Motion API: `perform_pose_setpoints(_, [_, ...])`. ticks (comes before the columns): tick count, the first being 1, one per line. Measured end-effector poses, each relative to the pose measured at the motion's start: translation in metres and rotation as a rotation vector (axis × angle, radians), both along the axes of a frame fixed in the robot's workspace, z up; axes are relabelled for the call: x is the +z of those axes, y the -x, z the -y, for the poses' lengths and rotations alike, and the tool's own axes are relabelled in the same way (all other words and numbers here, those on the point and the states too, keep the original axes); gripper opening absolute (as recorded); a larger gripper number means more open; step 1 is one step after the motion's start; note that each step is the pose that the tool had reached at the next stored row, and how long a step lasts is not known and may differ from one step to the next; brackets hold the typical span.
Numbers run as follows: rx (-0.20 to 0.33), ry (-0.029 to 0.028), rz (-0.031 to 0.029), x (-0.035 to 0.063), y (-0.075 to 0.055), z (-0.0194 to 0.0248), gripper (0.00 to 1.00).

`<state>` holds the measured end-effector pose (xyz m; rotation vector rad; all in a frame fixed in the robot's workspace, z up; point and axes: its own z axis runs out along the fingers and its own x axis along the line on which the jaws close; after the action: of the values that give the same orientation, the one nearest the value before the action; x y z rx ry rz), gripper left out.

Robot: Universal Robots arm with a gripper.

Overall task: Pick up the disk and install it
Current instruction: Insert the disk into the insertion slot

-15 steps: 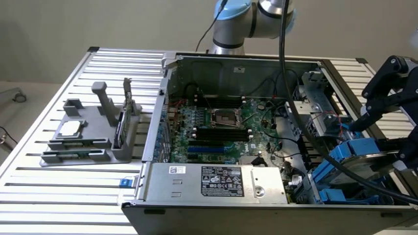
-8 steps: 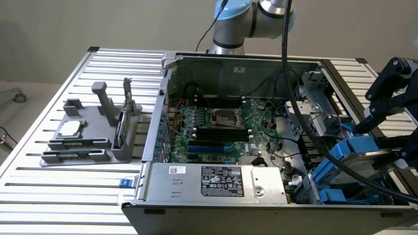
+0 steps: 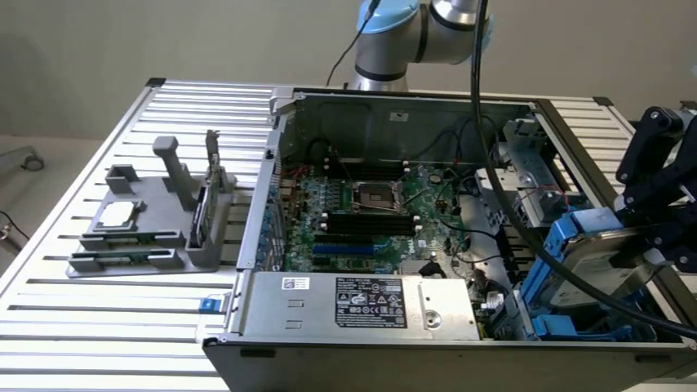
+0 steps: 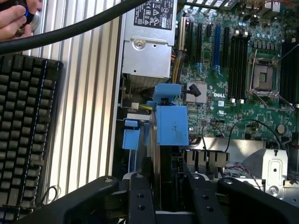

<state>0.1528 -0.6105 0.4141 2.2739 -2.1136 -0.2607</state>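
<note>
End effector point(image 4: 170, 189) set over the disk point(image 4: 172, 125) in the drive bay of the computer case point(image 3: 326, 102)
The disk stands edge-on directly ahead of the end effector, blue carrier leading, with the motherboard point(image 4: 243, 56) just beyond. Whether it is pinched or merely straddled, I cannot tell. For a sound hold, I judge: bear squarely on the flat metal faces, not the plastic bracket, and mind the black cable point(image 4: 70, 27) draped close by

Place: robotics lab test bench.
Bench: slotted aluminium table point(image 3: 130, 327), with a robot arm point(image 3: 392, 41) rising behind it.
Workpiece: open computer case point(image 3: 360, 102), motherboard point(image 3: 370, 220) exposed.
Tooling: grey parts fixture point(image 3: 163, 237) beside the case.
Operator's spot: black keyboard point(image 4: 23, 130), a person's hand point(image 4: 14, 18) near it.
</note>
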Motion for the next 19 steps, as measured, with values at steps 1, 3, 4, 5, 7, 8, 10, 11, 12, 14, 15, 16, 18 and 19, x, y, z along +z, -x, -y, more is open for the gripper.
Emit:
perform_pose_setpoints(1, [0.0, 0.0001, 0.0001, 0.0, -0.001, 0.0, 0.32])
perform_pose_setpoints(3, [0.0, -0.0003, 0.0001, -0.0001, -0.004, 0.0, 0.32])
perform_pose_setpoints(4, [0.0, -0.0001, 0.0001, 0.0, -0.006, 0.0, 0.32])
perform_pose_setpoints(5, [0.0, -0.0001, 0.0002, 0.0, -0.007, 0.0, 0.32])
perform_pose_setpoints(7, [0.0, -0.0004, 0.0001, -0.0002, -0.011, 0.0, 0.32])
perform_pose_setpoints(8, [0.0, -0.0002, 0.0001, -0.0001, -0.013, 0.0, 0.32])
perform_pose_setpoints(10, [0.0, -0.0002, 0.0, 0.0, -0.014, -0.0001, 0.32])
perform_pose_setpoints(11, [0.0, -0.0002, -0.0005, 0.0001, -0.014, -0.0001, 0.32])
perform_pose_setpoints(12, [0.0, -0.0004, -0.0014, 0.0004, -0.014, 0.0, 0.32])
perform_pose_setpoints(14, [0.0, -0.0011, -0.0051, 0.0017, -0.015, 0.0, 0.32])
perform_pose_setpoints(15, [0.0, -0.0011, -0.007, 0.0024, -0.016, 0.0, 0.32])
perform_pose_setpoints(16, [0.0, -0.0006, -0.0086, 0.0031, -0.017, 0.0, 0.32])
perform_pose_setpoints(18, [0.0, 0.0, -0.0102, 0.0041, -0.018, -0.0001, 0.32])
perform_pose_setpoints(19, [0.0, -0.0001, -0.0108, 0.0044, -0.018, -0.0001, 0.32])
